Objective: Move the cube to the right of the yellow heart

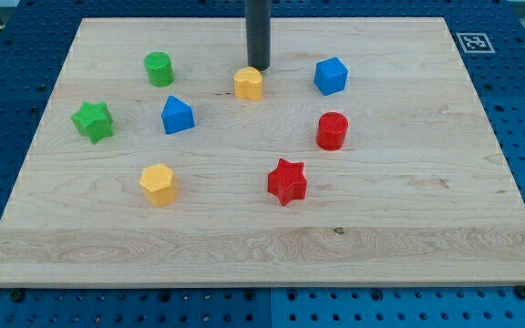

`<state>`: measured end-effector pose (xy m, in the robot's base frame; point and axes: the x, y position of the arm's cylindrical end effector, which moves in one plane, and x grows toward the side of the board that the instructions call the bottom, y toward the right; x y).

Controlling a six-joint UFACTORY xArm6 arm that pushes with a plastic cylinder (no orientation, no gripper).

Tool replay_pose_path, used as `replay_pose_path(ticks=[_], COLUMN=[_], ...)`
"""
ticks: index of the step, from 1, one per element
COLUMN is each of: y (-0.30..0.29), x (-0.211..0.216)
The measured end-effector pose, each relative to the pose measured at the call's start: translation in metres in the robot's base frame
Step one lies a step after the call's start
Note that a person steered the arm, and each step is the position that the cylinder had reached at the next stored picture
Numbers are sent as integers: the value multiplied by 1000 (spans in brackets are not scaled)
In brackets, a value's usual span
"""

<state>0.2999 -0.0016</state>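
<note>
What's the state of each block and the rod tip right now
my tip: down, just behind the yellow heart
blue cube: right of heart, apart
blue block: free
green cylinder: upright
green star: free
yellow hexagon: free
red cylinder: upright
red star: free

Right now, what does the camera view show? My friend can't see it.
My tip sits just behind the yellow heart on a wooden board. The blue cube lies to the heart's right; other coloured blocks lie scattered lower down.
</note>
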Motion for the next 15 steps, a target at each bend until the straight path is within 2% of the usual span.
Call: replay_pose_path(ticks=[2, 5, 7, 12, 14, 15], y=[52, 162, 165, 119, 126, 107], x=[-7, 0, 25, 25, 27, 27])
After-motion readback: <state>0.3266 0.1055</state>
